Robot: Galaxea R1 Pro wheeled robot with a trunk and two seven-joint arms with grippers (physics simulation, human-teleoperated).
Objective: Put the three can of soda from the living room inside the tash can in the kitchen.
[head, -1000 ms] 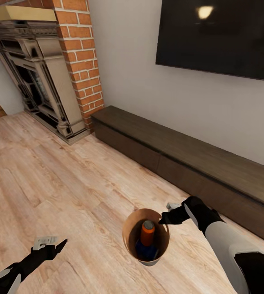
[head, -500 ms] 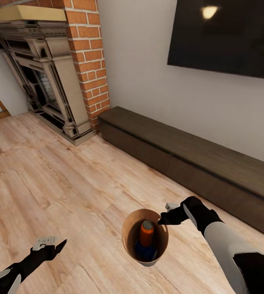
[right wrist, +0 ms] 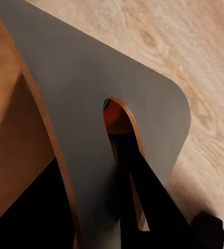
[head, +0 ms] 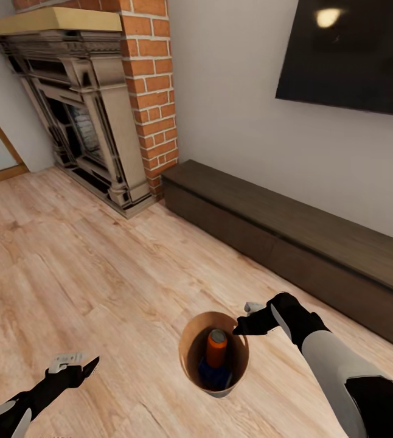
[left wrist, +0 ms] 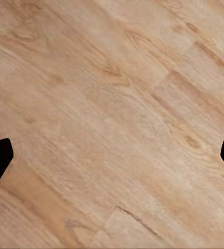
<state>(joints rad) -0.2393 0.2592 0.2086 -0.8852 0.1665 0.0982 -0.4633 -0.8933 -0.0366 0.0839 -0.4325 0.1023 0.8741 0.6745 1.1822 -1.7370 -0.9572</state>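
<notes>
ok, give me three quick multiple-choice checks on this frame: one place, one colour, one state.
1. Where are the soda cans that can be seen?
A. On the low dark cabinet under the TV
B. Inside the tash can
C. On the fireplace mantel

2. What colours are the cans seen in the bin?
A. One orange, one dark blue
B. Two green
C. One red, one white

3. How is the left gripper?
A. Shut on a can
B. Shut on the bin's rim
C. Open, holding nothing

Answers:
1 B: the head view shows the orange can and the dark blue can within the brown inner wall.
2 A: those are the two colours seen inside.
3 C: the left wrist view shows its fingers wide apart with bare wood floor between them.
</notes>
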